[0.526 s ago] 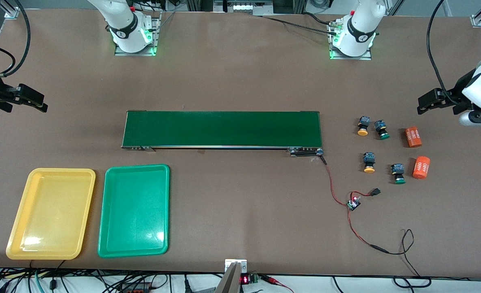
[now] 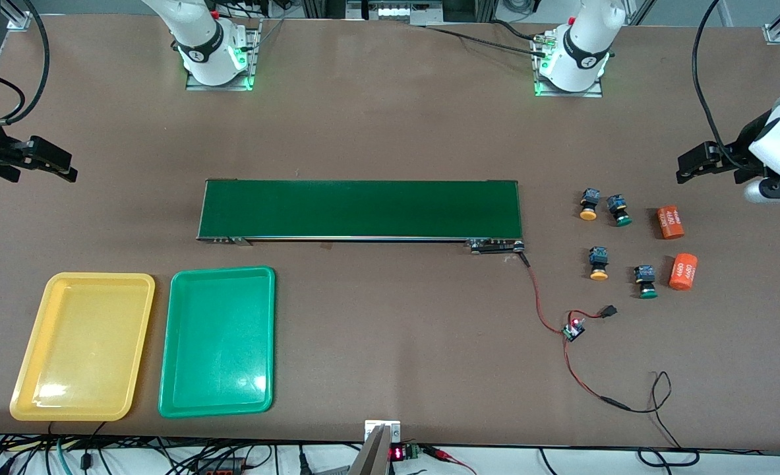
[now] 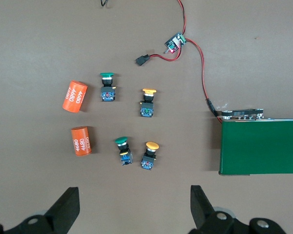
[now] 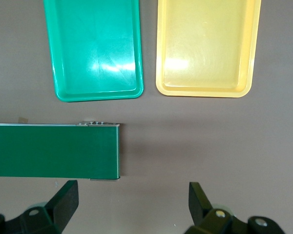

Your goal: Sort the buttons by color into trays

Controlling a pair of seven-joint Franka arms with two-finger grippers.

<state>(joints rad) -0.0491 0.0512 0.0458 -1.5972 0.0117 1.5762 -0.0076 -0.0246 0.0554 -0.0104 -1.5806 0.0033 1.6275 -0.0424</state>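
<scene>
Four buttons on table under released left gripper, right gripper released.

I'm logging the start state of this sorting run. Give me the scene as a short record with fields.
yellow buttons: two, on the table at the left arm's end
green buttons: two, beside the yellow ones
yellow tray: nothing in it
green tray: nothing in it, beside the yellow tray
conveyor belt: between buttons and trays
orange cylinders: two, beside the buttons
left claw: open, over the table beside the buttons
right claw: open, waiting
</scene>
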